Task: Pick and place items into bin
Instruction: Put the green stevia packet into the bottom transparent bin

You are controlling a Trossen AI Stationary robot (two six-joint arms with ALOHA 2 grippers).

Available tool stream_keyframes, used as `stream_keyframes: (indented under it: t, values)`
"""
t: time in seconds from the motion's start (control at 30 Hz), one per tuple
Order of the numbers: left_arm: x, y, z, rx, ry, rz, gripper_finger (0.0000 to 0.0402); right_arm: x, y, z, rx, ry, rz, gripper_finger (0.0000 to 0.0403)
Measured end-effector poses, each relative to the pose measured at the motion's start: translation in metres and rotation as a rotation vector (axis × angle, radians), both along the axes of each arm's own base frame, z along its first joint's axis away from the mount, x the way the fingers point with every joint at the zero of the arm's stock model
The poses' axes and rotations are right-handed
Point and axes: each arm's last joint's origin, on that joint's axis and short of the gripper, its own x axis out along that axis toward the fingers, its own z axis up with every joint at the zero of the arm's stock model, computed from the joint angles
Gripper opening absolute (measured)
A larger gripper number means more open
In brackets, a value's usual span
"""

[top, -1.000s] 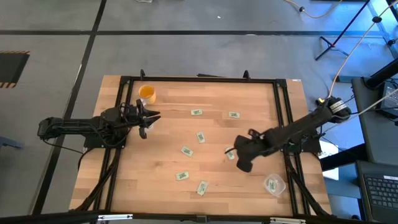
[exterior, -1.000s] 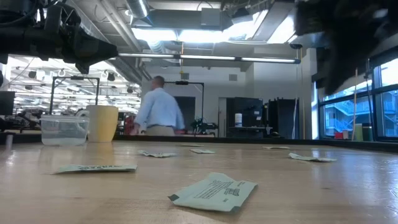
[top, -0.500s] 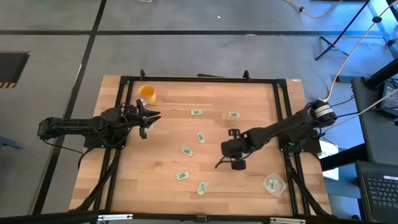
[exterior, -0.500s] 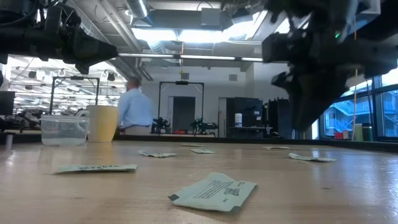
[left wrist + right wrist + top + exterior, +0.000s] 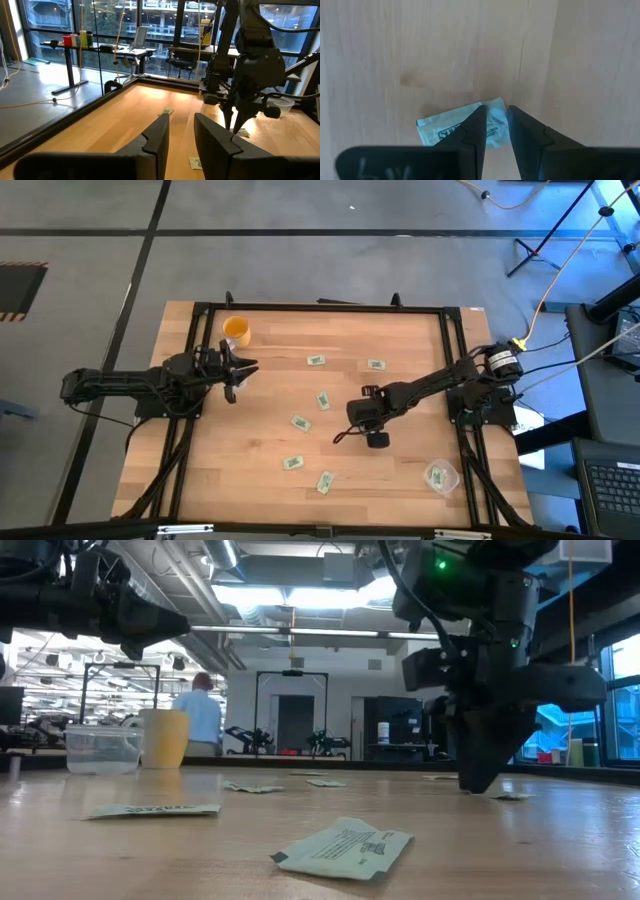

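Observation:
Several light green packets lie on the wooden table, such as one at the back (image 5: 316, 361), one in the middle (image 5: 300, 422) and one at the front (image 5: 325, 481). My right gripper (image 5: 366, 425) points straight down at mid-table. In the right wrist view its tips (image 5: 496, 117) stand a narrow gap apart, right over the edge of a flat packet (image 5: 450, 131). In the low view its tip (image 5: 470, 785) reaches the tabletop. The clear bin (image 5: 440, 476) sits at the front right with a packet inside. My left gripper (image 5: 243, 368) waits at the left edge, its fingers a little apart and empty.
An orange cup (image 5: 236, 330) stands at the back left corner. A black frame (image 5: 320, 307) runs around the table. In the low view a person (image 5: 200, 720) walks in the room behind the table.
My right gripper has moved left, away from the bin, and come down onto a packet at mid-table. The person behind has walked left. The left arm has not moved.

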Motion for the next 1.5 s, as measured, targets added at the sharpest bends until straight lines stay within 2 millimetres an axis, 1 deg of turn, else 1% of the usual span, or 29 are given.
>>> stream_keyframes:
  t: [0.13, 0.2, 0.53, 0.63, 0.77, 0.83, 0.93, 1.07, 1.13, 1.3, 1.5]
  values:
    - [0.0, 0.0, -0.001, -0.001, 0.008, 0.0, 0.0086, 0.001, -0.001, -0.004, 0.001, 0.015, -0.002, 0.0083]
    - [0.0, 0.0, -0.001, -0.001, 0.008, 0.0, 0.0086, 0.002, -0.001, -0.006, -0.002, 0.019, -0.001, 0.0076]
    - [0.0, 0.0, -0.001, -0.001, 0.011, 0.0, 0.0086, 0.001, -0.002, -0.007, -0.01, 0.025, -0.004, 0.0006]
    - [0.0, 0.0, -0.001, -0.001, 0.011, 0.0, 0.0086, 0.001, -0.002, -0.007, -0.007, 0.024, -0.017, 0.0007]
    - [0.0, 0.0, -0.001, -0.001, 0.011, 0.0, 0.0086, -0.003, 0.0, 0.003, 0.016, -0.001, -0.073, 0.0006]
    - [0.0, 0.0, -0.001, -0.001, 0.011, 0.0, 0.0086, -0.009, 0.004, 0.015, 0.042, -0.01, -0.09, 0.0003]
    - [0.0, 0.0, -0.001, -0.001, 0.012, 0.0, 0.0086, -0.017, 0.011, 0.044, 0.109, -0.087, -0.146, 0.0003]
    - [0.0, 0.0, -0.002, -0.002, 0.017, 0.0, 0.0086, -0.04, 0.024, 0.077, 0.206, -0.131, -0.238, 0.0002]
    - [0.0, 0.0, -0.002, -0.003, 0.023, 0.0, 0.0086, -0.054, 0.032, 0.091, 0.276, -0.118, -0.301, 0.0002]
    - [0.0, 0.0, -0.004, -0.005, 0.042, 0.001, 0.0086, -0.089, 0.055, 0.108, 0.388, -0.01, -0.488, 0.0001]
    - [0.0, 0.0, -0.004, -0.005, 0.042, 0.001, 0.0086, -0.119, 0.093, 0.11, 0.454, 0.097, -0.682, 0.0001]
